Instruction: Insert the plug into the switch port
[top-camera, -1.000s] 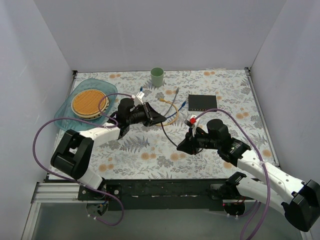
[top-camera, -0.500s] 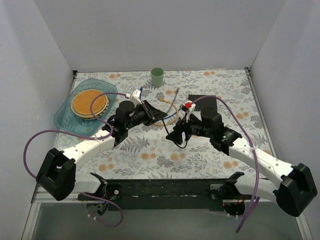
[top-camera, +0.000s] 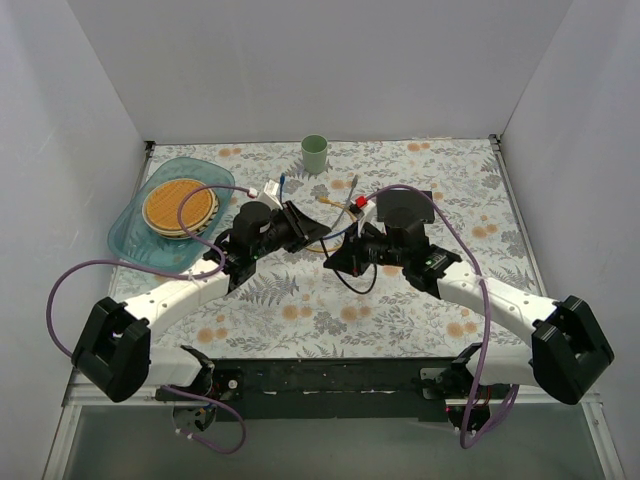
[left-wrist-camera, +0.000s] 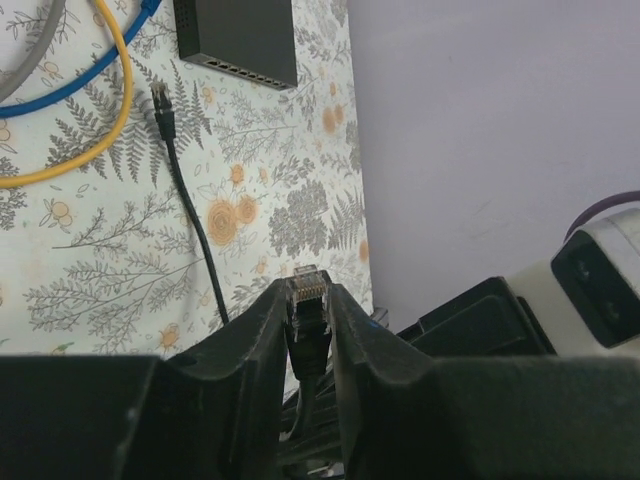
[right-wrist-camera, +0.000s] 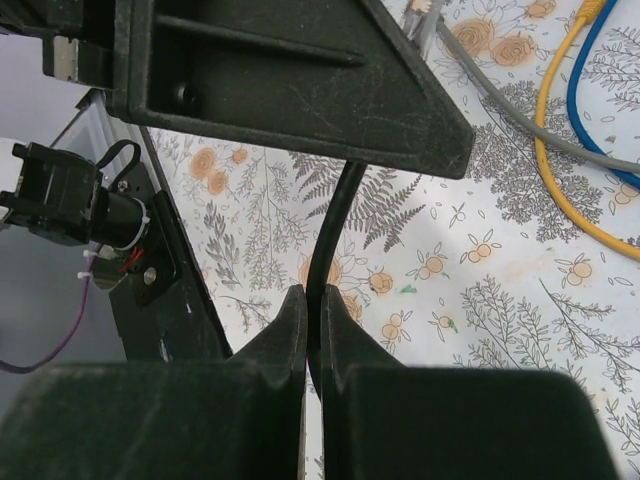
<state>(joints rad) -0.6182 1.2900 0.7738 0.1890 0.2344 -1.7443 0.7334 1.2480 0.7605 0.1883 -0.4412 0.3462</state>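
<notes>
Only the left wrist view shows the plug (left-wrist-camera: 308, 322): black, clear-tipped, contacts visible, pinched in the left gripper (left-wrist-camera: 307, 292) above the desk (top-camera: 300, 300). The right gripper (right-wrist-camera: 313, 303) is closed on the black cable (right-wrist-camera: 335, 220). The dark grey switch (left-wrist-camera: 240, 40) lies just right of centre, sockets showing.

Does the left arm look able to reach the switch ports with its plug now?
Probably yes: the left gripper holds the plug, and the switch ports face it, only the right gripper and the black cable it holds between.
</notes>
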